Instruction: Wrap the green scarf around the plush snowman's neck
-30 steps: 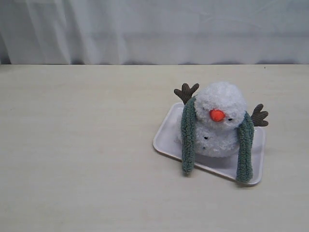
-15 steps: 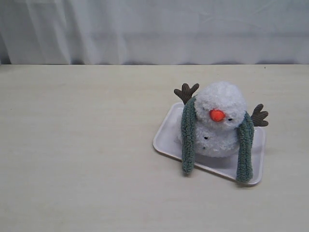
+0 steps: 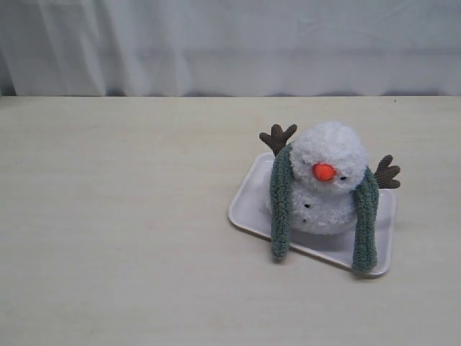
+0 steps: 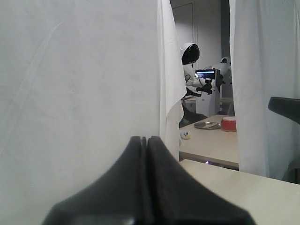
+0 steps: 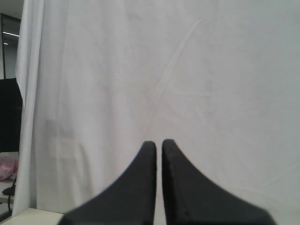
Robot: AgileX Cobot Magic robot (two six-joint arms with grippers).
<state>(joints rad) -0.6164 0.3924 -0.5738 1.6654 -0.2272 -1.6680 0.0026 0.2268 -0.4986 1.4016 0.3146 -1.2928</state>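
The green scarf point(image 3: 281, 198) was found draped behind the neck of the plush snowman point(image 3: 328, 180), which sat on a white tray point(image 3: 248, 202) at about 4 o'clock from the middle of the pale table point(image 3: 115, 216) in the exterior view. The tray lay directly beneath the figure, its near rim reached by both scarf ends. A white curtain point(image 3: 216, 43) closed off the table's far edge at 12 o'clock. Brown twig arms projected from the snowman at roughly 10 and 3 o'clock. Neither arm appeared in the exterior view. The left gripper point(image 4: 146, 140) had its fingers pressed together with nothing between them and faced the curtain; through a gap in the cloth a second table with a red bowl point(image 4: 228, 123) was visible. The right gripper point(image 5: 159, 145) was closed to a thin slit, holding nothing, and likewise faced curtain fabric. The scarf's two ends hung down the snowman's front, one on each side of the body, their long axes running near 12 to 6 o'clock, uncrossed. The orange nose pointed toward 6 o'clock.
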